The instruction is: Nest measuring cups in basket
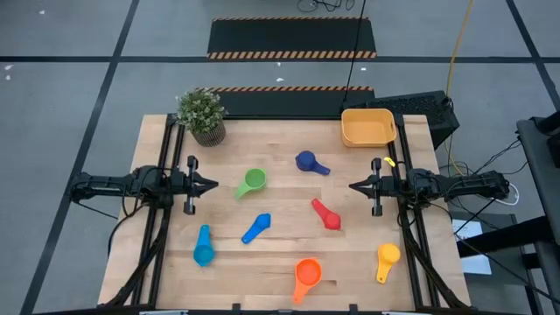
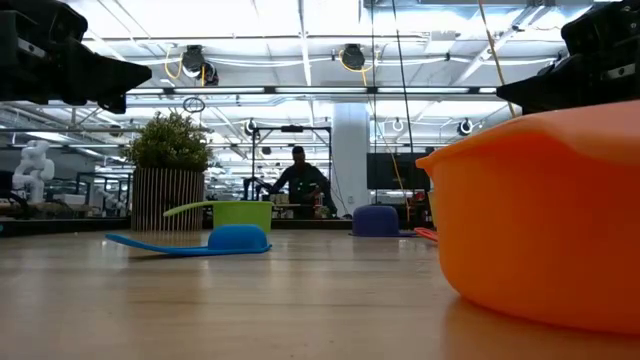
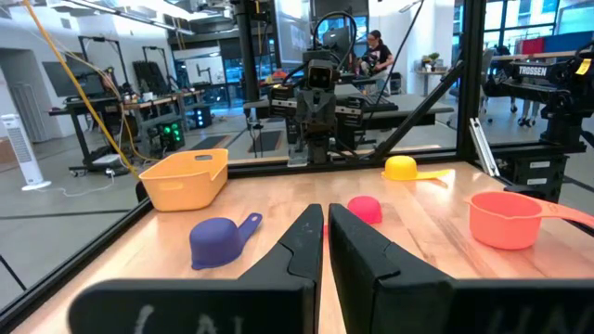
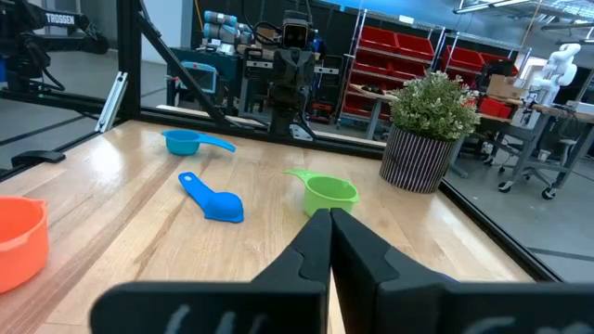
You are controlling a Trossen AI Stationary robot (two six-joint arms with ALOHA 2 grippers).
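Both grippers are closed to a narrow slit and hold nothing: the left gripper (image 1: 213,185) hangs over the surface's left edge, the right gripper (image 1: 353,186) over the right edge, tips pointing toward each other across the middle.

Nearest the front edge sits the orange cup (image 1: 306,274), with the yellow cup (image 1: 387,259) toward the front right corner and the teal cup (image 1: 203,248) toward the front left. Further in lie the blue cup (image 1: 256,228) and the red cup (image 1: 326,213), then the green cup (image 1: 251,183) and the dark blue cup (image 1: 310,163). All seven are well apart from one another. The basket (image 1: 367,128) stands in the far right corner, with no cup in it, so nothing is nested yet. A potted plant (image 1: 202,114) stands in the far left corner.

Risks, as I judge them: nesting depends on size order, and a smaller cup dropped in first would block the larger ones. The blue and red cups seem to lie mouth down, so the fingers may slip on the domed backs. The light basket could slide if nudged, and the left arm may have to reach far across.
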